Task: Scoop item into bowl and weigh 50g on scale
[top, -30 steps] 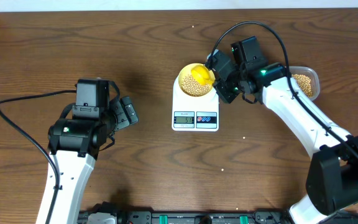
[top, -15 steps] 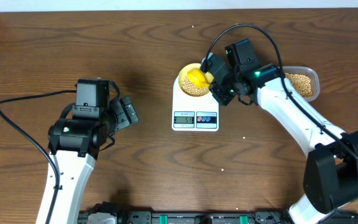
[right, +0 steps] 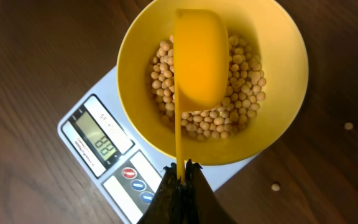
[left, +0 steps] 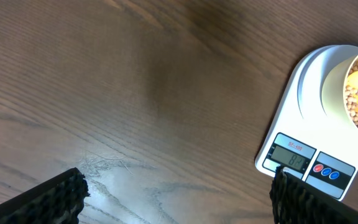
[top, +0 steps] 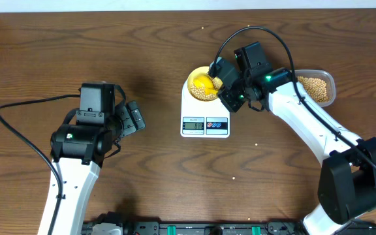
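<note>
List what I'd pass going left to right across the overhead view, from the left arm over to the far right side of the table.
left arm's open black gripper → white rectangular digital scale → clear rectangular plastic container

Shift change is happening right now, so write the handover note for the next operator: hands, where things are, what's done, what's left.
Right hand: shut on the handle of the yellow scoop, holding it over the bowl.
Left hand: open, empty, parked left of the scale.
The bowl sits on the scale with a layer of beans in it. More are in the clear container to the right.
Done: some beans scooped in.
Left: the display is too unclear to read here, so check it against 50 g, then add or remove beans.
</note>
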